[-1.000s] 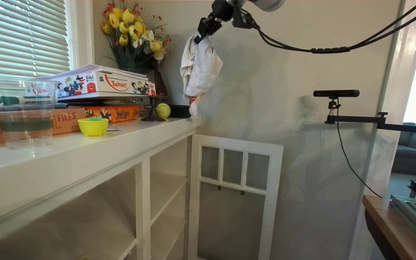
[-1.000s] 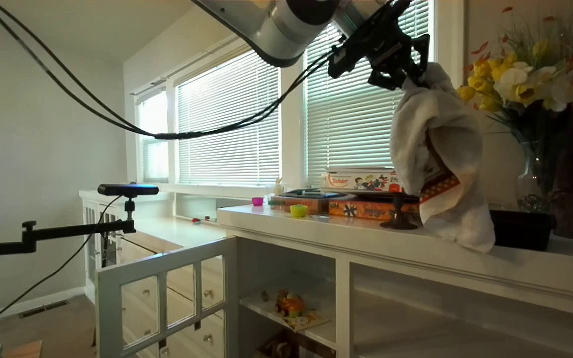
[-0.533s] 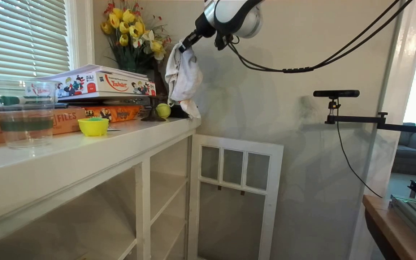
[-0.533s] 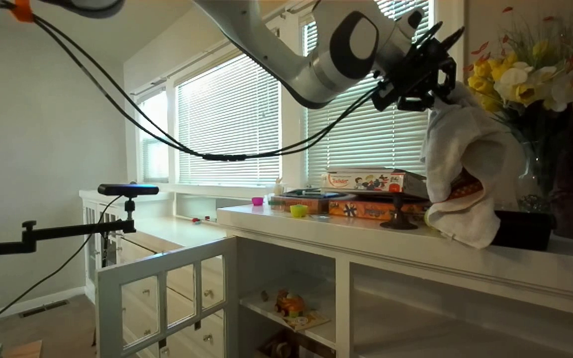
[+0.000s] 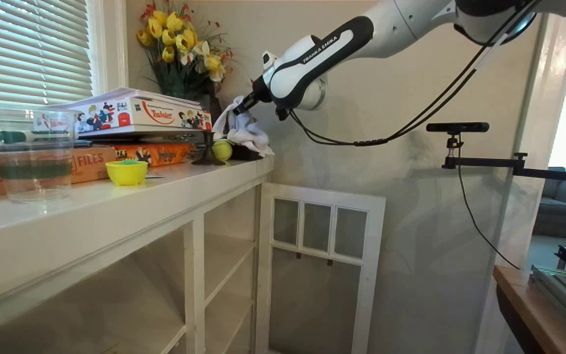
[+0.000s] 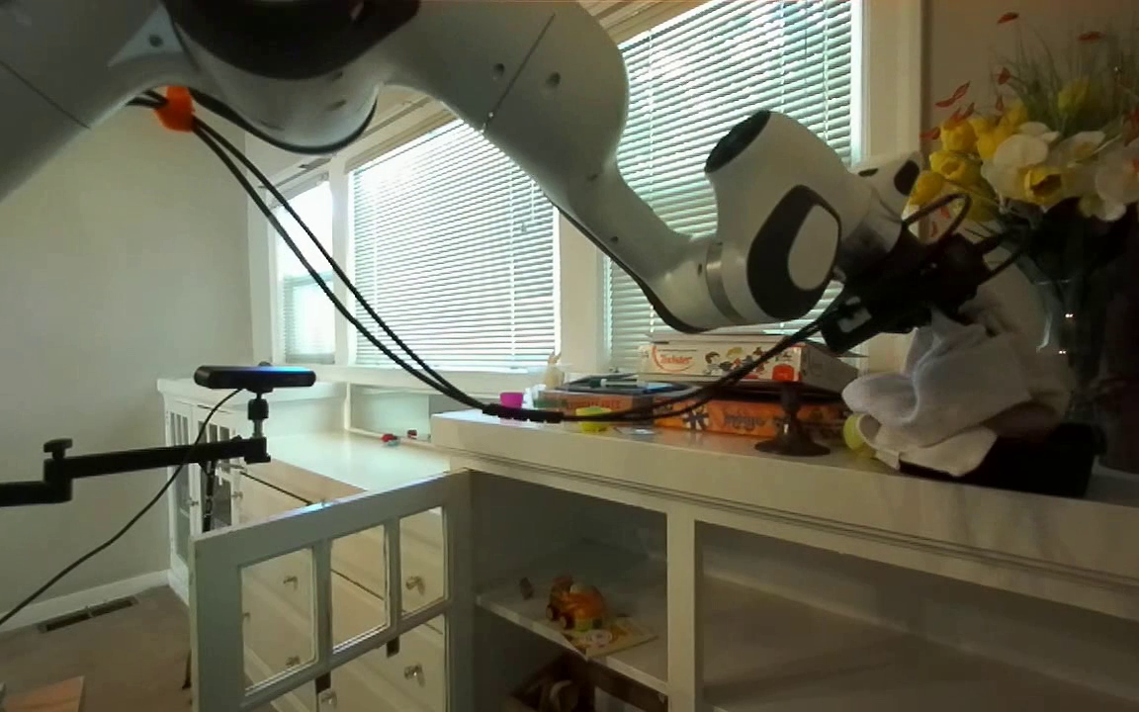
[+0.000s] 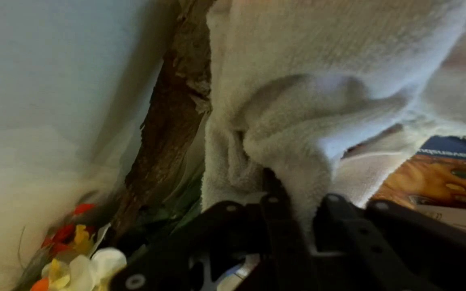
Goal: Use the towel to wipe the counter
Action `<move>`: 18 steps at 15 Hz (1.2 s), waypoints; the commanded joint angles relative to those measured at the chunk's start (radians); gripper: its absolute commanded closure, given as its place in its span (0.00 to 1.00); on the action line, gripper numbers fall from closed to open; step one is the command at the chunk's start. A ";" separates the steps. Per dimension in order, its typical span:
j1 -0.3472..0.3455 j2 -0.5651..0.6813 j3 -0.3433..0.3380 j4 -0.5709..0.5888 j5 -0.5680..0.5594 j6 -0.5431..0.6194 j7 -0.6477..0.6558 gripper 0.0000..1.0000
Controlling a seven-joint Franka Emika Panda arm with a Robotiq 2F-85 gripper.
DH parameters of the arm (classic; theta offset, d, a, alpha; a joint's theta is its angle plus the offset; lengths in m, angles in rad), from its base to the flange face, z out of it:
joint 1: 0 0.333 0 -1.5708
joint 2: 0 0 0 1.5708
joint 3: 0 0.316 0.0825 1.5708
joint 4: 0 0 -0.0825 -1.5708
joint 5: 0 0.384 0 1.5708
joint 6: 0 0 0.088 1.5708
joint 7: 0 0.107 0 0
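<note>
The white towel hangs bunched at the far end of the white counter. In both exterior views it drapes onto the black tray; in an exterior view the towel also touches or overlaps the tennis ball. My gripper is just above the counter, tilted down. In the wrist view the gripper fingers are shut on a fold of the towel. The fingertips are hidden in an exterior view, behind the gripper body and cloth. The counter under the towel is hidden.
The black tray, tennis ball and dark stand are close to the towel. Vased flowers stand behind. Stacked game boxes, a yellow cup and a clear cup stand along the counter.
My arm has lowered and moved toward the flowers with the towel held. The towel, hanging long before, is now crumpled over the black tray.
</note>
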 commanded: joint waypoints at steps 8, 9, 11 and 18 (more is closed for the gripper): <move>-0.021 -0.133 0.159 -0.023 0.095 -0.248 0.150 0.10; -0.019 -0.170 0.177 -0.034 0.107 -0.305 0.174 0.04; 0.003 -0.269 0.187 -0.070 0.148 -0.442 0.210 0.00; 0.132 -0.495 0.109 -0.109 0.224 -0.913 0.433 0.00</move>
